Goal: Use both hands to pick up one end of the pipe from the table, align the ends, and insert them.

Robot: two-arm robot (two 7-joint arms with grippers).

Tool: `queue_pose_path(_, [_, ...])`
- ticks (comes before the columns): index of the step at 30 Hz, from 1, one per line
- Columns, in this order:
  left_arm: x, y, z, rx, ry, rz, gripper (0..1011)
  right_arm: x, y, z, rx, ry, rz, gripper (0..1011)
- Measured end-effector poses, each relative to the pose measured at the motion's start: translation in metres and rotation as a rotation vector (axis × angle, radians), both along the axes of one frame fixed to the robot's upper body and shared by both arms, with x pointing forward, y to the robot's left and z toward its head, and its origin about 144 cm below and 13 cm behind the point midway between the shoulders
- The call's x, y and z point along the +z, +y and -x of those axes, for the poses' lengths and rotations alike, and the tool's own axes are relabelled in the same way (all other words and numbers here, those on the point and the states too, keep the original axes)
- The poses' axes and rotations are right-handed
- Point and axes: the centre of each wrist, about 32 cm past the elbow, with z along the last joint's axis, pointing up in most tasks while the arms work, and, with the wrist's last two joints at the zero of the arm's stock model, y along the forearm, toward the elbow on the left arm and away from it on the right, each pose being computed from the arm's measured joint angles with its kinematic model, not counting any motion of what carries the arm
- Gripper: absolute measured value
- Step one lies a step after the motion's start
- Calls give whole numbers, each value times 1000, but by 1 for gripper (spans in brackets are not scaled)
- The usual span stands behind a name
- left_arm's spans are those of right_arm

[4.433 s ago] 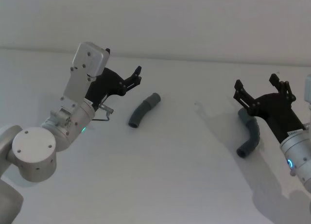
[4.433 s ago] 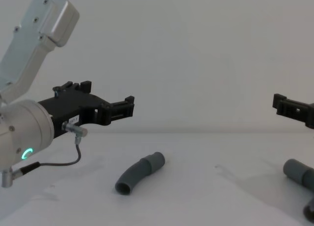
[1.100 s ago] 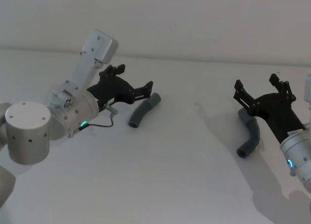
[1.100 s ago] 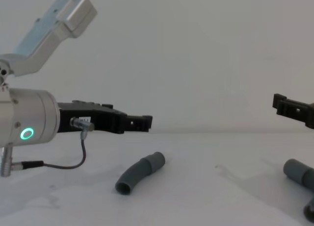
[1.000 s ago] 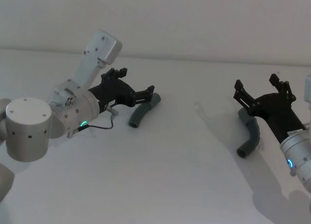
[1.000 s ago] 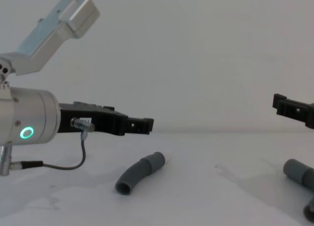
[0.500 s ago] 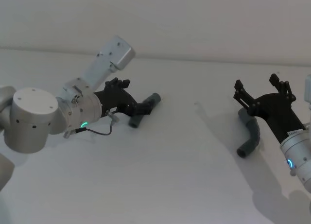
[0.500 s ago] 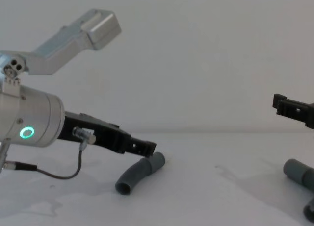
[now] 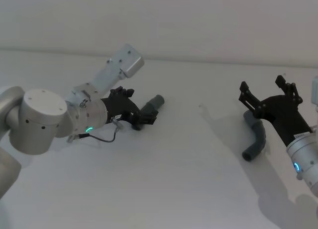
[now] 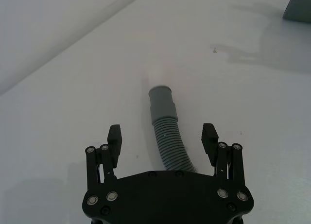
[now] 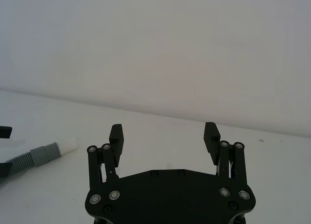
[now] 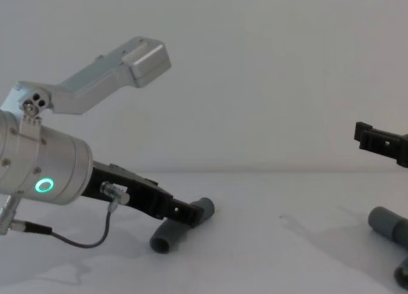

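Note:
One pipe piece (image 9: pixel 155 102) lies on the white table (image 9: pixel 174 179) left of centre, its smooth grey cuff (image 10: pixel 162 100) pointing away from my arm. My left gripper (image 9: pixel 145 115) is low over it and open. Its fingers (image 10: pixel 114 135) stand on either side of the ribbed middle (image 10: pixel 170 146), with gaps on both sides. The chest view shows the same gripper (image 12: pixel 186 213) just in front of the cuff (image 12: pixel 205 208). The other curved pipe piece (image 9: pixel 257 142) lies at the right. My right gripper (image 9: pixel 266 87) hovers open above its far part, holding nothing. A cuff with a white spigot tip (image 11: pixel 68 145) appears in the right wrist view.
The table is plain white, with a wide bare stretch between the two pipe pieces and in front of them. A pale wall (image 9: pixel 198 20) rises behind the table's far edge. The left arm's cable (image 9: pixel 102 137) hangs near the table.
My left gripper has dropped and reached forward, from hovering left of the pipe piece to straddling its ribbed middle. The right gripper and both pipe pieces have not moved.

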Motion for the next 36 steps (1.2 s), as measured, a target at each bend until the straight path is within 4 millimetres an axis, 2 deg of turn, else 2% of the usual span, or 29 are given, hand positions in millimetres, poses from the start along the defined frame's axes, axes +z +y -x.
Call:
queue_pose_path(31, [-16, -11, -17, -4, 47, 15, 1001, 0, 0, 0, 0, 0, 0, 1004])
queue_pose_path(36, [-16, -12, -18, -5, 52, 14, 933, 0, 0, 0, 0, 0, 0, 1004])
